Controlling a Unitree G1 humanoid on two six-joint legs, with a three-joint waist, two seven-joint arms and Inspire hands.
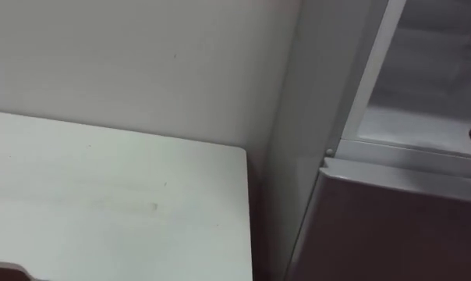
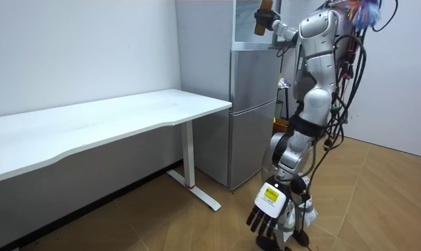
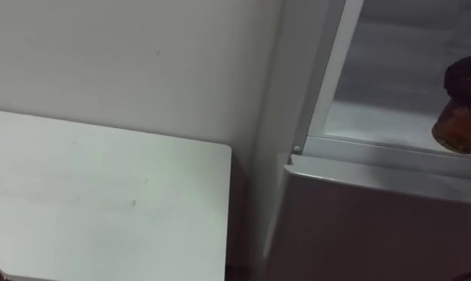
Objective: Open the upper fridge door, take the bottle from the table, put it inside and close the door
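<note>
The bottle (image 3: 458, 129) is clasped by the right robot hand (image 3: 465, 74), held up at the open upper fridge (image 3: 391, 121) for shelving; the left robot hand (image 2: 266, 209) hangs relaxed.

At the right edge, my right hand (image 3: 466, 74) curls dark over the top of the amber bottle (image 3: 457, 129), held at the opening of the upper fridge compartment (image 3: 391, 117), whose white inside shows. Below it the grey lower door (image 3: 376, 226) is closed. Left of the fridge, the white table (image 3: 103, 203) stands against the pale wall (image 3: 142, 55).
</note>
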